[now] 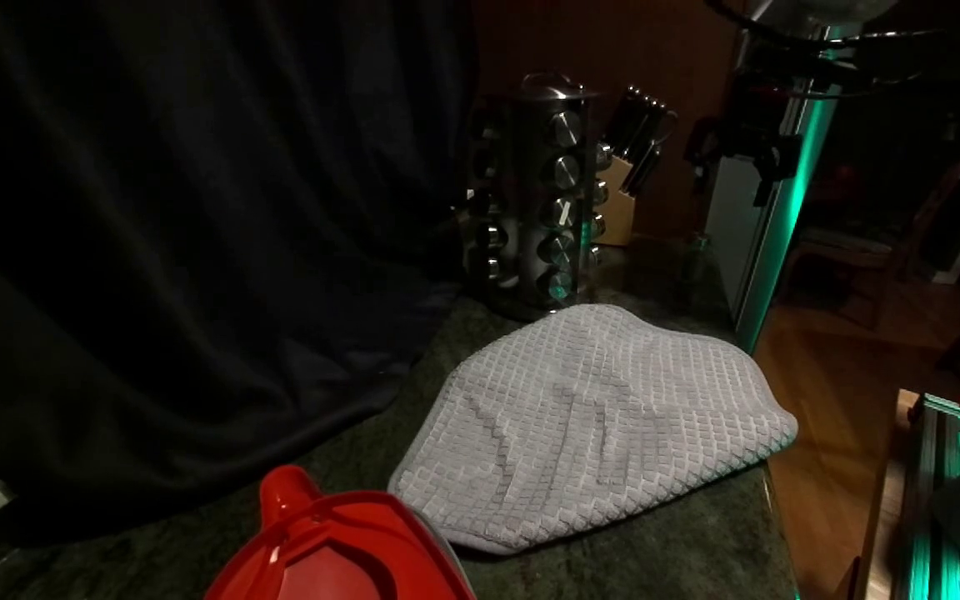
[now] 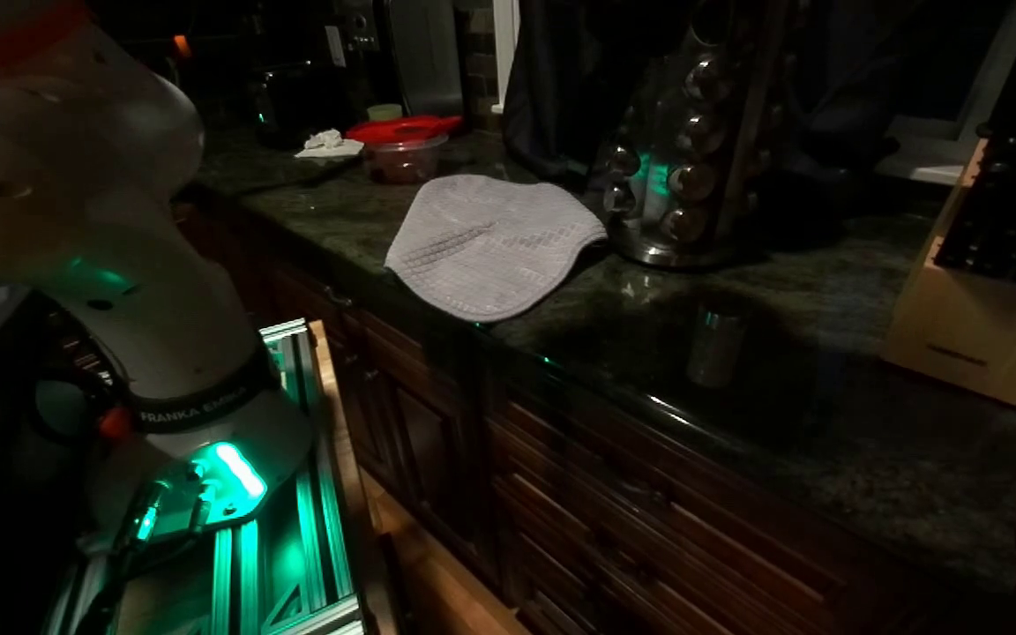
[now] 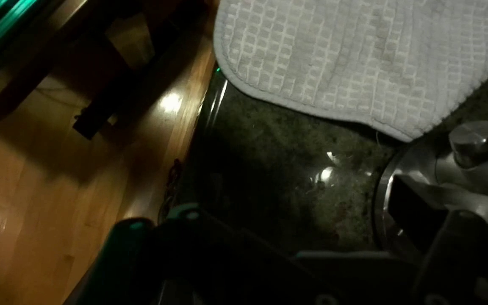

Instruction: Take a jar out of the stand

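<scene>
The stand (image 1: 526, 208), a dark tower with tiers of jars, rises at the back of the counter in both exterior views. Silver jar caps (image 1: 565, 173) face outward from it. A small upright cylinder that looks like a jar (image 2: 716, 348) is on the counter near the front edge, apart from the stand (image 2: 653, 198). To the right of the stand in an exterior view, my gripper (image 1: 730, 187) hangs in the air, dark against a dark background. The wrist view has my gripper (image 3: 299, 216) wide open with nothing between its fingers; one fingertip overlaps the stand's metal base (image 3: 386, 182).
A grey cloth (image 1: 588, 417) lies before the stand. A red-lidded container (image 2: 402, 154) sits farther along the counter. Beside the stand is a wooden knife block (image 2: 971, 309). A black curtain (image 1: 197, 208) hangs close by. The counter's front edge (image 2: 676, 410) drops to drawers.
</scene>
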You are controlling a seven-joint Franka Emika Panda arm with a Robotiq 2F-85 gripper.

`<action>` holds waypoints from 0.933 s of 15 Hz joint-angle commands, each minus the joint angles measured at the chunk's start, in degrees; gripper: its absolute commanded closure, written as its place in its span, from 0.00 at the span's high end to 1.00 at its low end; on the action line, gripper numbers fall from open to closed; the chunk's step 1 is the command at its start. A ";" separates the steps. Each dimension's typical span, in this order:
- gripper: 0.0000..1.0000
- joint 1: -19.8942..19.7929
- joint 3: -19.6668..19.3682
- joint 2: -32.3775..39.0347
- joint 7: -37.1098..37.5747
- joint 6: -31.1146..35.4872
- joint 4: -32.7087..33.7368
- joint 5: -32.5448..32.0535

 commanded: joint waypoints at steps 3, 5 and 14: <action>1.00 -0.94 -0.39 2.81 0.73 -0.29 1.83 1.51; 1.00 -0.88 -0.11 2.65 0.74 -0.29 1.83 1.49; 1.00 -0.67 -0.69 10.60 9.47 -7.59 7.78 9.88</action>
